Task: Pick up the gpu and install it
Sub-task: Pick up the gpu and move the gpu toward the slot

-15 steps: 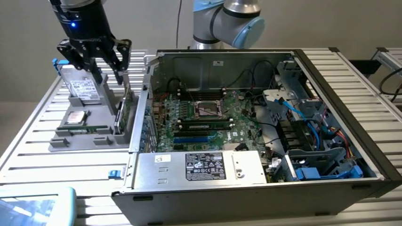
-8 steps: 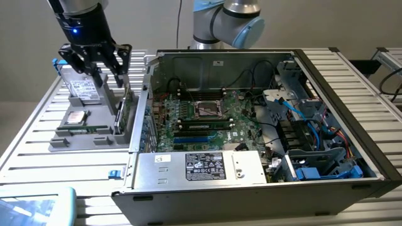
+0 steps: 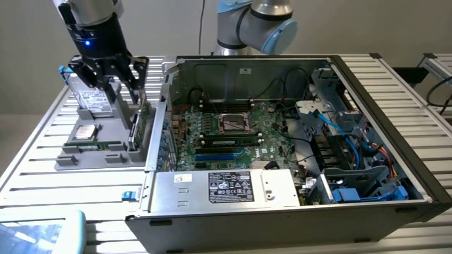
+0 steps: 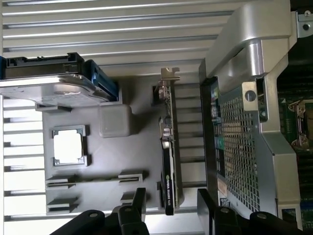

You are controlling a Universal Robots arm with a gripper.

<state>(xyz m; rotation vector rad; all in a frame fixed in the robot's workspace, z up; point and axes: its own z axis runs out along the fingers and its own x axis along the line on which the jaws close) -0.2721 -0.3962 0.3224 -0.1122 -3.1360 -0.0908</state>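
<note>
Slatted aluminium table (image 3: pixel 35 180), exterior view: open computer case (image 3: pixel 268 230) takes centre and right of frame, with a grey parts tray (image 3: pixel 106 159) at left, just beside it. Gpu (image 3: pixel 139 124) (image 4: pixel 168 161) stands on edge in the tray slot nearest the case. Gripper (image 3: pixel 113 91) (image 4: pixel 171 213) hangs at upper left over the tray, jaws spread wide, holding nothing. Wrist view: card's end lies between the two fingers (image 4: pixel 133 208), a gap on each side. Silver hard drive (image 3: pixel 92 99) sits at the tray's upper end.
</note>
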